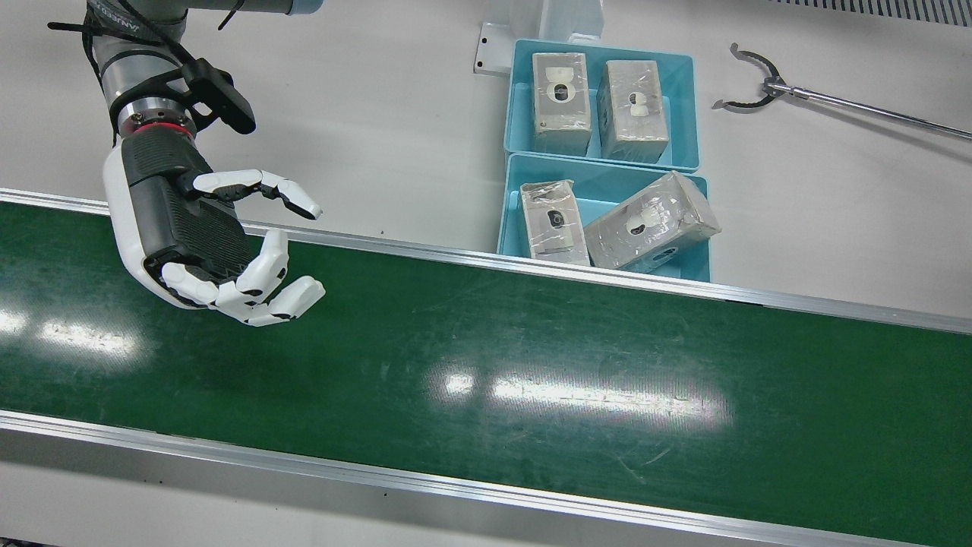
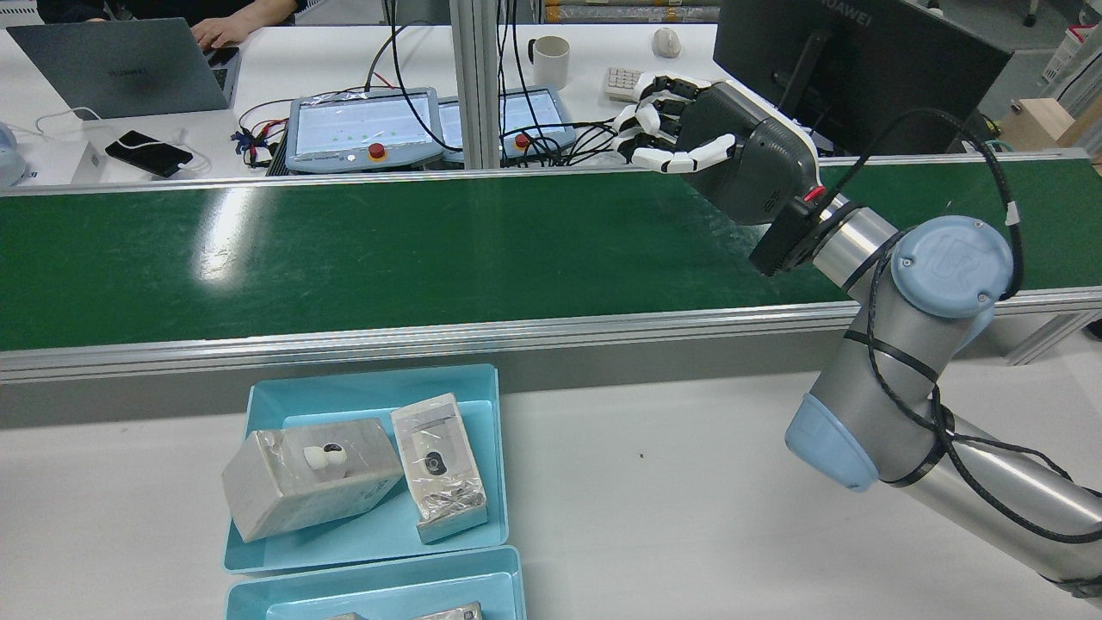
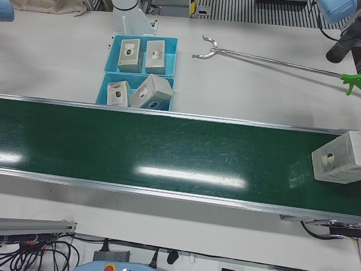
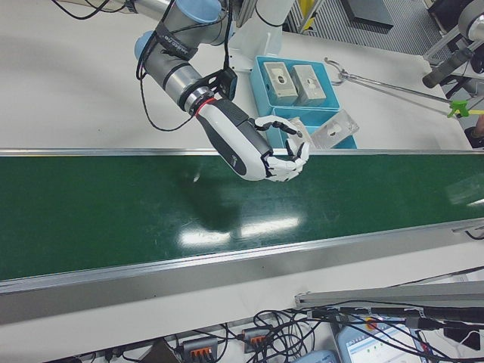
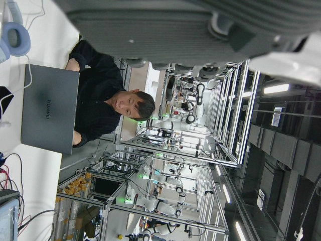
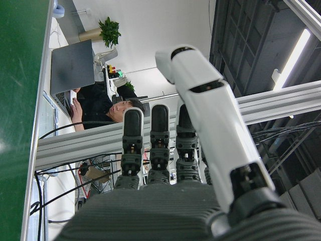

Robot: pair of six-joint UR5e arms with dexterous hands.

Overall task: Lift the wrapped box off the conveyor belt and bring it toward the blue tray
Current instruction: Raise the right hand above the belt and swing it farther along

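Note:
A wrapped grey box [image 3: 338, 165] lies on the green conveyor belt [image 3: 169, 152] at the far right edge of the left-front view; no other view shows it. My right hand [image 1: 220, 243] is open and empty, fingers curled and apart, hovering over the belt's other end, far from the box. It also shows in the rear view [image 2: 706, 146] and the right-front view [image 4: 261, 151]. Two blue trays [image 1: 600, 190] stand beside the belt, each with two wrapped boxes [image 1: 649, 220]. Of my left hand only the dark palm [image 5: 200, 25] shows, with the fingertips just past its edge.
A long metal grabber tool [image 1: 835, 102] lies on the white table past the trays. The belt has aluminium side rails [image 1: 456, 486]. Desks with a laptop [image 2: 120, 69], control pendants and a seated person stand beyond the belt.

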